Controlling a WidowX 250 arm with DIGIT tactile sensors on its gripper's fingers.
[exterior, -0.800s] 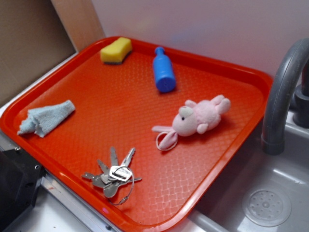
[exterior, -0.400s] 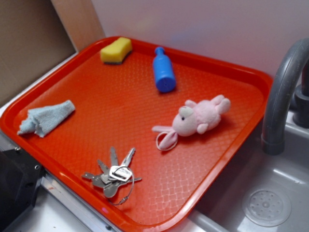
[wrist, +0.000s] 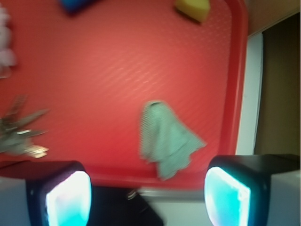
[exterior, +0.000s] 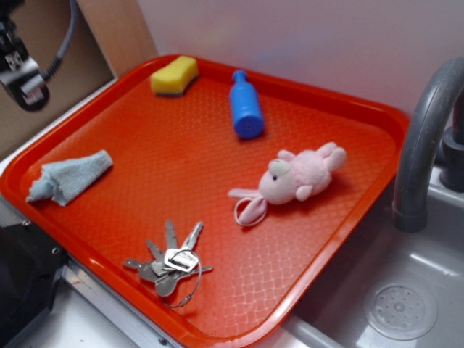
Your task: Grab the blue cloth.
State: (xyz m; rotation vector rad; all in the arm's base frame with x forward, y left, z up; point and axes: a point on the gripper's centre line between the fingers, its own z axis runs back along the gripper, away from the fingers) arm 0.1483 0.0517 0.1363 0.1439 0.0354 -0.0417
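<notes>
Closest to the exterior camera, a bunch of metal keys (exterior: 171, 262) on a wire ring lies near the front edge of the orange-red tray (exterior: 319, 217), with a grey sink basin and its round drain (exterior: 400, 310) off to the right, below the tray's corner. Left of the keys, near the tray's left rim, the blue cloth (exterior: 69, 177) lies flat and crumpled, a pale grey-blue wedge, touching nothing else. Further in, toward the right, a pink plush toy (exterior: 293, 180) lies on its side, and beside the tray's right rim a grey faucet (exterior: 424, 138) curves up. Beyond those, a bright blue plastic bottle (exterior: 246, 106) lies on the tray, and a yellow sponge (exterior: 175, 75) sits at the far rim. The gripper (exterior: 25, 80) shows only in part at the upper left corner of this view, high above and outside the tray's left edge, well apart from the cloth. In the blurred wrist view the gripper (wrist: 148, 193) has its two fingers (wrist: 66, 200) spread wide with nothing between them, and the blue cloth (wrist: 167, 140) lies below on the tray (wrist: 117, 61), in line with the gap between the fingers, near the rim.
</notes>
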